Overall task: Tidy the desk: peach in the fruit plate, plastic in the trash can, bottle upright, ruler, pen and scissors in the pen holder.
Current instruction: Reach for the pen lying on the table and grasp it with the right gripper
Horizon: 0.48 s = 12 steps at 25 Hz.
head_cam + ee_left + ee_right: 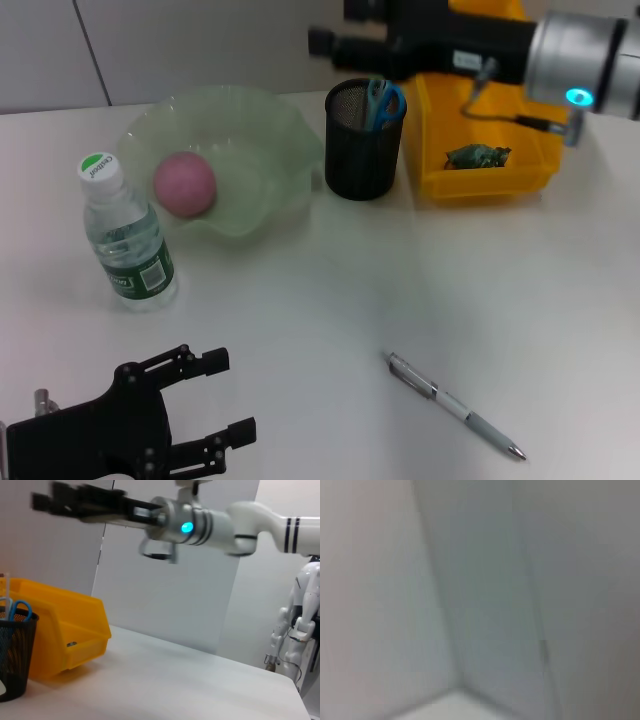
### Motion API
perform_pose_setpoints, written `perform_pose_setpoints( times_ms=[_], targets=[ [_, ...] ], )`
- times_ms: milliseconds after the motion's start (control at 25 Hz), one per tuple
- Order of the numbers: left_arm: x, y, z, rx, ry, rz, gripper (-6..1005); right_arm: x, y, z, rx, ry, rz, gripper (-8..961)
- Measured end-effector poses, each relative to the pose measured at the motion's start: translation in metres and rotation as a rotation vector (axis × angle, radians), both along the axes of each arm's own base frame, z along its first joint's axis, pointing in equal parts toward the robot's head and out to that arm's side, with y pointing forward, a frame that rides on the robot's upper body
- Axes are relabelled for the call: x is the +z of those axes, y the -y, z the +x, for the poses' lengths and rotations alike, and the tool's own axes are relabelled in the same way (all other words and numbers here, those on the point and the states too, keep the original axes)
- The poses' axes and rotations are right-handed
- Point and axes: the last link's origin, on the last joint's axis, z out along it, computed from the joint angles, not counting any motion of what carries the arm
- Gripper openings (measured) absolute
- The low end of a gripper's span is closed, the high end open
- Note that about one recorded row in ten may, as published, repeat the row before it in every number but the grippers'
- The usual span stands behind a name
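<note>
Pen (455, 406) lies flat on table (330, 300), tip pointing lower right.

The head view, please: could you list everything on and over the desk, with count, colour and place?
Fruit plate: one, pale green, far left of the desk.
Peach: one, pink, in the fruit plate.
Bottle: one, clear with a green cap, upright, near side of the plate.
Pen holder: one, black mesh, centre back.
Scissors: one, blue-handled, in the pen holder.
Trash can: one, yellow bin, right of the holder.
Plastic: one, dark green, in the trash can.
Pen: one, silver-grey, lying near right.
Left gripper: black, open, near left edge.
Right gripper: black, raised over the pen holder.
</note>
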Motion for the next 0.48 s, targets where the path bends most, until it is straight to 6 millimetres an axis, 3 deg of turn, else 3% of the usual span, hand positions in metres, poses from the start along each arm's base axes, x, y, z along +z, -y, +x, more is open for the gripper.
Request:
perform_pose_setpoints(
  times_ms=[200,480],
  targets=[
    [0.0,0.0,0.0,-0.002,-0.003,0.006,798,0.013,0.03,0.001,-0.162,0.221,-0.286,737],
    [0.002,0.001,-0.003,-0.008,-0.014,0.018,798,0.015,0.047,-0.001,-0.329,0.446,-0.519,738]
  ],
)
